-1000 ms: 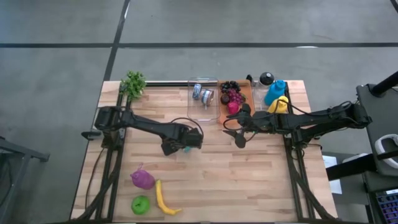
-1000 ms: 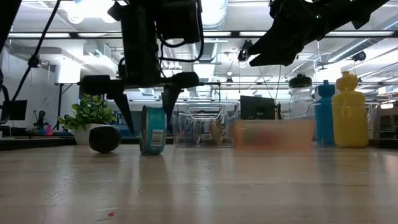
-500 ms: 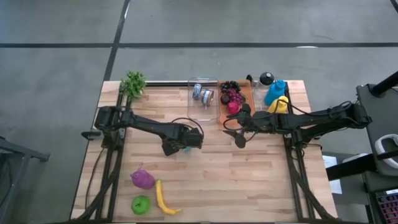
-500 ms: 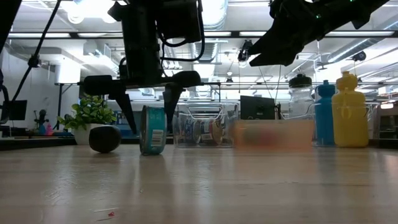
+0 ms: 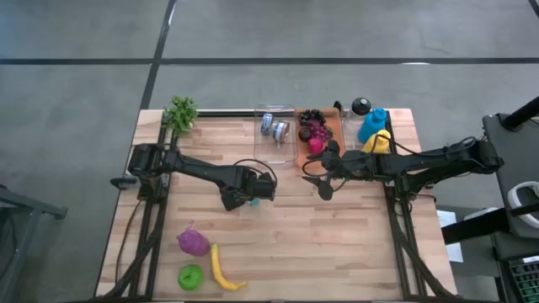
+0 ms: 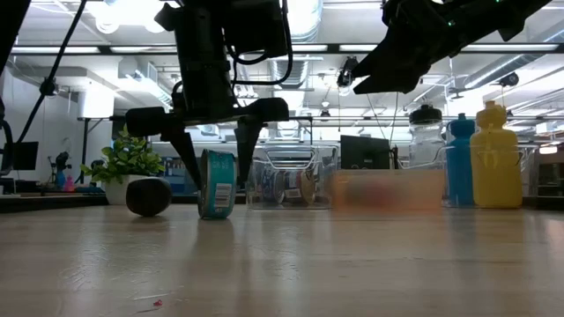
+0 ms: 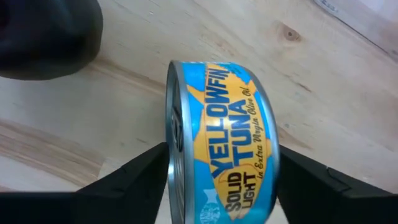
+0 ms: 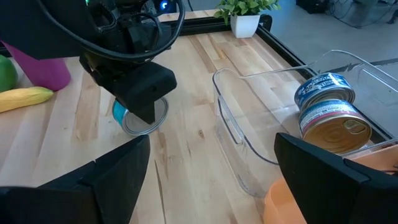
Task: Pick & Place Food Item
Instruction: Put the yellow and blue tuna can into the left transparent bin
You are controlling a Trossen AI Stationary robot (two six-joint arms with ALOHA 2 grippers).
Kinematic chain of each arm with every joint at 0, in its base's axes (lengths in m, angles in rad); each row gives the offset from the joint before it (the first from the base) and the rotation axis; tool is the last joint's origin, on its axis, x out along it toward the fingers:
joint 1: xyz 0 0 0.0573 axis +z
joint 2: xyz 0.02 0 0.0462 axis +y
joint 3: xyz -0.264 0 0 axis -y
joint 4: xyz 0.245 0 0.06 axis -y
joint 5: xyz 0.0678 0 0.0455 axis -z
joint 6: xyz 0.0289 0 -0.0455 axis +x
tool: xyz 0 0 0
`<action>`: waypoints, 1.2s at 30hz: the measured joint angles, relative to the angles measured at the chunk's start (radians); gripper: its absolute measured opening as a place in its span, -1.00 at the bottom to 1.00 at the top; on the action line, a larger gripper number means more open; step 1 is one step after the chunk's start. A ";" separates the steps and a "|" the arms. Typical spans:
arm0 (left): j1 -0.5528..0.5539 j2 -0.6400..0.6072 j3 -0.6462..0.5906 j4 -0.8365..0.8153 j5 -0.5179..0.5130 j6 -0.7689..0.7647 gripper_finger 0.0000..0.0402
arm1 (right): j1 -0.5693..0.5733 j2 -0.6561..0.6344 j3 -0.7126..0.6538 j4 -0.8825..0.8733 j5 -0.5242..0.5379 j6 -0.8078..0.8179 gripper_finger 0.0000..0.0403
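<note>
A blue-and-yellow tuna can stands on its curved side on the wooden table, near the middle. My left gripper points down over it, open, with one finger beside each flat face of the can; the low view shows a narrow gap only on the right side. The can also shows under that gripper in the right wrist view. My right gripper hangs open in the air right of centre, holding nothing.
A clear bin with two cans stands at the far edge, beside an orange board with fruit and bottles. A plant is far left. A dark round object lies close to the can. A purple fruit, banana and green apple lie near left.
</note>
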 joint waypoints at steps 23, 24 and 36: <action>0.000 0.000 0.000 0.003 0.027 0.087 -0.18 | 0.000 0.000 0.000 0.000 0.000 0.000 0.74; 0.000 0.000 0.000 0.003 0.027 0.087 -0.19 | 0.000 0.000 0.000 0.000 0.000 0.000 0.73; 0.000 0.000 0.000 0.003 0.026 0.146 -0.33 | 0.000 0.000 0.000 0.000 0.000 0.000 0.64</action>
